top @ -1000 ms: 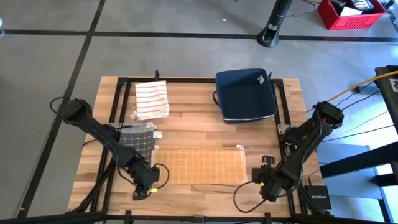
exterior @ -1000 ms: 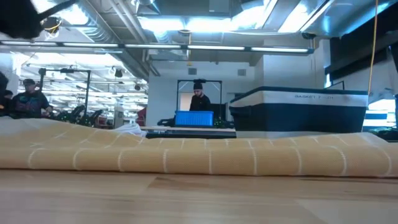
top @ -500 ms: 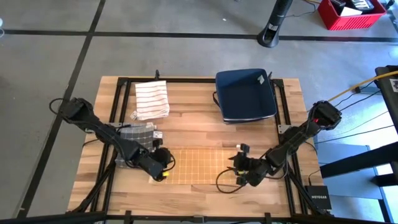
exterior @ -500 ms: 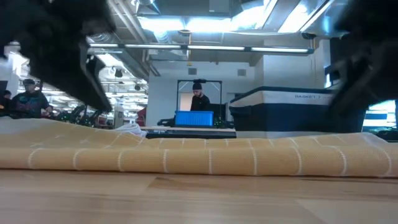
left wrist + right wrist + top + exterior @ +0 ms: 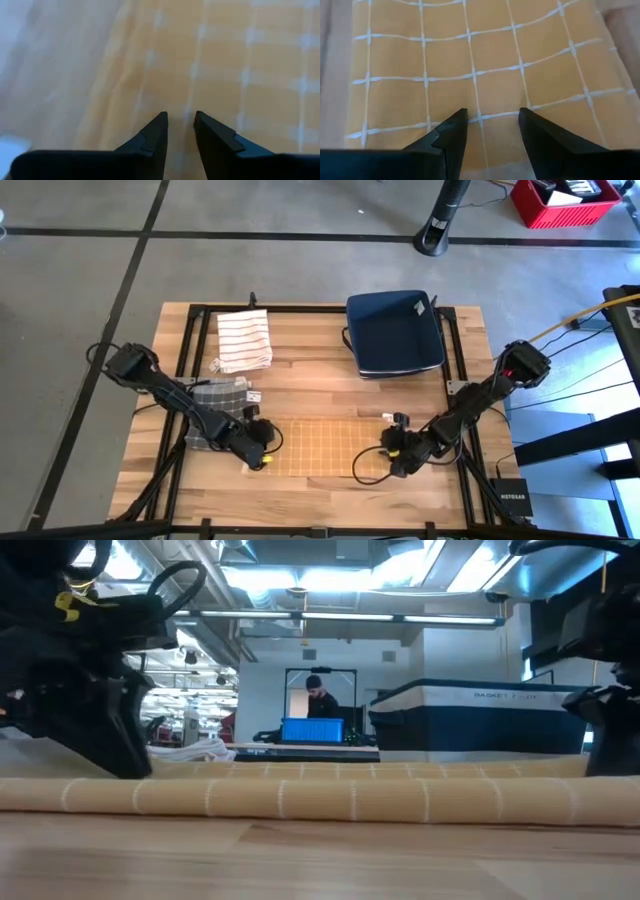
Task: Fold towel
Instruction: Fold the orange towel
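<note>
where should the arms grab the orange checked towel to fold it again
Take the orange checked towel at its two short ends, coming down from above: it lies flat as a long strip across the table, so each end is a free edge. The left gripper and right gripper are already there, fingers slightly apart over the cloth.

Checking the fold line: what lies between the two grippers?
In the high view, only orange towel spans between the left gripper and right gripper.

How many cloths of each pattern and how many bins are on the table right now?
Orange grid towel: 1
White striped towel: 1
Grey checked towel: 1
Blue bin: 1
Total: 4
</note>
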You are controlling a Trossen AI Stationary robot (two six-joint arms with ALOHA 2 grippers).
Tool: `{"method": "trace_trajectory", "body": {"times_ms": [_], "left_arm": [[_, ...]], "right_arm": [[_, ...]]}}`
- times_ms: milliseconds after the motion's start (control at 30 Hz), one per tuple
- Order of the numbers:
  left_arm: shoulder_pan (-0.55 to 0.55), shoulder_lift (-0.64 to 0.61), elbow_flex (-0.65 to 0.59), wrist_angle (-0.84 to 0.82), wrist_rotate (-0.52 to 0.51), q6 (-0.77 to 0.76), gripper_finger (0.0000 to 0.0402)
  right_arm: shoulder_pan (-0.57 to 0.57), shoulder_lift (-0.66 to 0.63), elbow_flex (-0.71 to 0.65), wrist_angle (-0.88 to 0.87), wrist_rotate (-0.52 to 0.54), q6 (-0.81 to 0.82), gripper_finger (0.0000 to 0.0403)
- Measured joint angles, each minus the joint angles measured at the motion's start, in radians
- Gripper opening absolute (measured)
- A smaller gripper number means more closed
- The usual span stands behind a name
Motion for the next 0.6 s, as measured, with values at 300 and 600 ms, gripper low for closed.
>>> {"method": "trace_trajectory", "body": {"times_ms": [300, 600], "left_arm": [[0.047, -0.105, 0.074, 0.296, -0.053, 0.257, 0.0086], [0.180, 0.053, 0.076, 0.638, 0.175, 0.514, 0.0086]], "right_arm": [[0.028, -0.130, 0.189, -0.235, -0.052, 0.104, 0.0182], [0.211, -0.209, 0.158, -0.394, 0.018, 0.754, 0.0182]]}}
